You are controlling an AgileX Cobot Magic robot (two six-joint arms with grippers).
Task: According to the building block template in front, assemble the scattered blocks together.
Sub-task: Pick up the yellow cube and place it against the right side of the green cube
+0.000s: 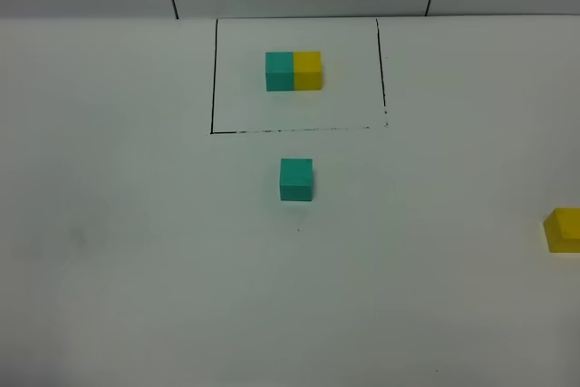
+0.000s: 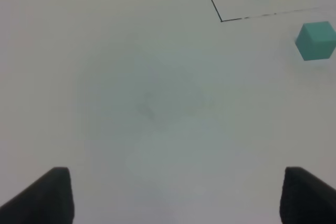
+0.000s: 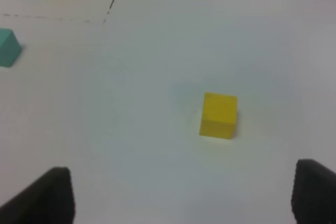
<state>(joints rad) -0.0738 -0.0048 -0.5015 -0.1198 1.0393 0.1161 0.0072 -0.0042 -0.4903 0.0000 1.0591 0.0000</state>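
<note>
My right end effector [image 3: 184,184] gapes wide, yellow cube [image 3: 218,115] ahead; left end effector [image 2: 178,184] equally wide, teal cube [image 2: 316,40] farther off.

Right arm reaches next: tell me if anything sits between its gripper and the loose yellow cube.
Nothing visible: only bare table lies between the right gripper and the yellow cube; the teal cube sits aside.
</note>
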